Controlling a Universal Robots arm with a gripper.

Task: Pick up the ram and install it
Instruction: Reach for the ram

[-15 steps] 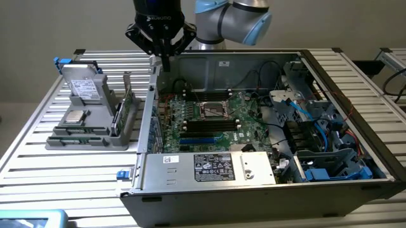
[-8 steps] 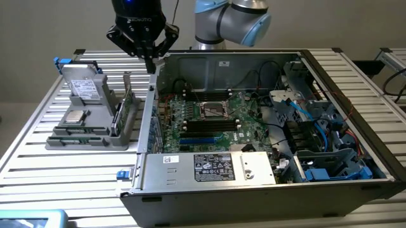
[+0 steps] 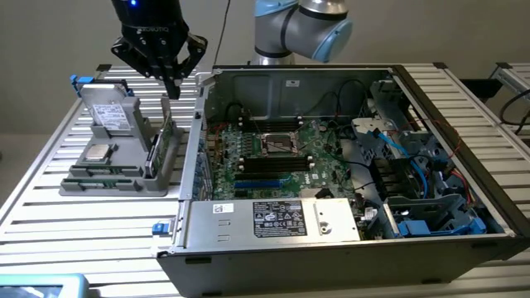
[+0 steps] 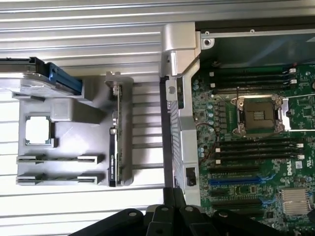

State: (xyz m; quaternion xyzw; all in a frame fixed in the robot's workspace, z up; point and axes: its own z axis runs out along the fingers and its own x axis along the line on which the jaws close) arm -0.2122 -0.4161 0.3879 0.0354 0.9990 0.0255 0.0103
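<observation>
The ram (image 3: 101, 182) stands edge-on in the front slots of a grey parts holder (image 3: 124, 186) on the exterior view's left; in the wrist view it shows as thin sticks (image 4: 59, 159). My gripper (image 3: 172, 92) hangs shut and empty above the holder's back right corner, over the larger upright green card (image 3: 166, 141), well apart from the ram. The wrist view shows the shut fingers' tips (image 4: 173, 202) over the case wall. The open computer case (image 3: 248, 205) holds the motherboard (image 3: 273, 155), with black memory slots (image 3: 273, 162) beside the processor socket (image 3: 280, 143).
The holder also carries a hard drive (image 3: 112, 112) and a square silver processor chip (image 3: 99, 153). The case's upright side wall (image 3: 197, 143) stands between holder and motherboard. Cables and drive cages (image 3: 414, 174) crowd the case's right side. Slatted table (image 3: 83, 223) lies around.
</observation>
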